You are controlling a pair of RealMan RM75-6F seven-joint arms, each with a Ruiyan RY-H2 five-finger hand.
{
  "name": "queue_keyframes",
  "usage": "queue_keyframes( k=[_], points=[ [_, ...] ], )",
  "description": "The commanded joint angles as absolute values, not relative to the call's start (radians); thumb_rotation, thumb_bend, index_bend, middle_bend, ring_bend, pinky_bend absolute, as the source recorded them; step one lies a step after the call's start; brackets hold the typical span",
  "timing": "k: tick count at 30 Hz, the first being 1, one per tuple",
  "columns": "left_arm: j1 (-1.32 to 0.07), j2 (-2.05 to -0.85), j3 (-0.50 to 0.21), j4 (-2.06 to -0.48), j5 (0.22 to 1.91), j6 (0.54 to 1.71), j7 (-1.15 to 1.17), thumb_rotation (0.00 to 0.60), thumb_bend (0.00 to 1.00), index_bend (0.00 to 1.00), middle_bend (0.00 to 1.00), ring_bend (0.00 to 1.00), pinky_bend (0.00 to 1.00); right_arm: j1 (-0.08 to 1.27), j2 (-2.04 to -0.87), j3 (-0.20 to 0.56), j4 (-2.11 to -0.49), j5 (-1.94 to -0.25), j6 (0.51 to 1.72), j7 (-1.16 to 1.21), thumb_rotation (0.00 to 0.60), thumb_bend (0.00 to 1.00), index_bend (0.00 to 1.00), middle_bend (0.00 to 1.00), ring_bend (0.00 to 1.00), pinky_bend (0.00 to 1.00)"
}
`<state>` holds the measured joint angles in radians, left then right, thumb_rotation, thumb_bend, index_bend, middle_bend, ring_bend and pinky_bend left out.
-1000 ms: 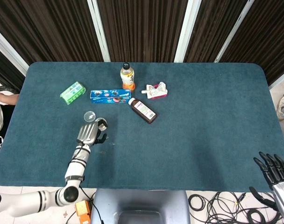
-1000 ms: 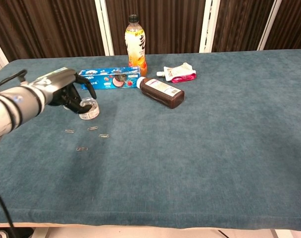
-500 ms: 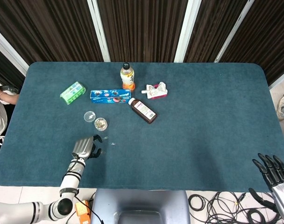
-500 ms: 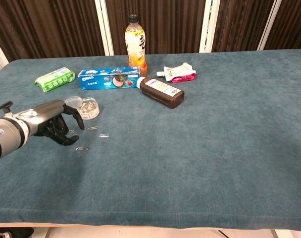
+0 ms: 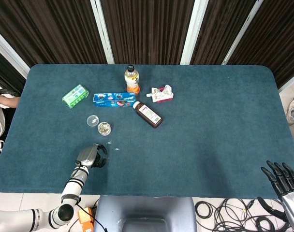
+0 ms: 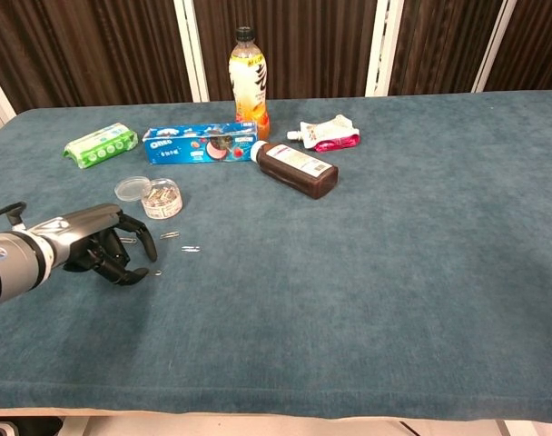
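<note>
My left hand (image 5: 91, 155) (image 6: 102, 251) hovers low over the blue table near its front left edge. Its fingers arch downward with their tips at the cloth, and a paper clip shows between them. Loose paper clips (image 6: 192, 248) (image 5: 117, 148) lie just to its right, one clip (image 6: 156, 272) right beside the fingertips. A small clear jar of clips (image 5: 104, 128) (image 6: 162, 198) stands open behind the hand, with its lid (image 5: 92, 120) (image 6: 131, 188) lying next to it. My right hand (image 5: 285, 181) hangs off the table's front right corner with fingers spread and holds nothing.
Further back are a green packet (image 5: 75, 95), a blue Oreo box (image 5: 114, 99), an upright orange drink bottle (image 5: 132, 79), a pink pouch (image 5: 161, 94) and a brown bottle (image 5: 147, 114) lying on its side. A person's arm (image 5: 3, 99) shows at the left edge.
My left hand drew back from the clip jar toward the front edge, leaving the jar standing. The right hand stayed almost still.
</note>
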<state>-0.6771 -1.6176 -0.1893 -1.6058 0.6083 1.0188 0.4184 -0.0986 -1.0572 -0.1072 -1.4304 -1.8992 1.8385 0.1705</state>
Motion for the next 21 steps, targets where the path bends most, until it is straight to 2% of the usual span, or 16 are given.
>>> queue_keyframes(
  k=[1, 21],
  points=[
    [-0.672, -1.620, -0.182, -1.594, 0.626, 1.008, 0.401, 0.600, 0.38, 0.48, 1.00, 1.00, 1.00, -0.097, -1.053, -0.112, -1.423, -1.906, 1.843, 0.188, 0.600, 0.18, 0.00, 0.00, 0.00, 0.00],
    [-0.650, -1.672, -0.151, -1.510, 0.751, 1.015, 0.347, 0.600, 0.35, 0.52, 1.00, 1.00, 1.00, -0.098, -1.042, -0.115, -1.402, -1.905, 1.865, 0.251, 0.600, 0.18, 0.00, 0.00, 0.00, 0.00]
  ],
)
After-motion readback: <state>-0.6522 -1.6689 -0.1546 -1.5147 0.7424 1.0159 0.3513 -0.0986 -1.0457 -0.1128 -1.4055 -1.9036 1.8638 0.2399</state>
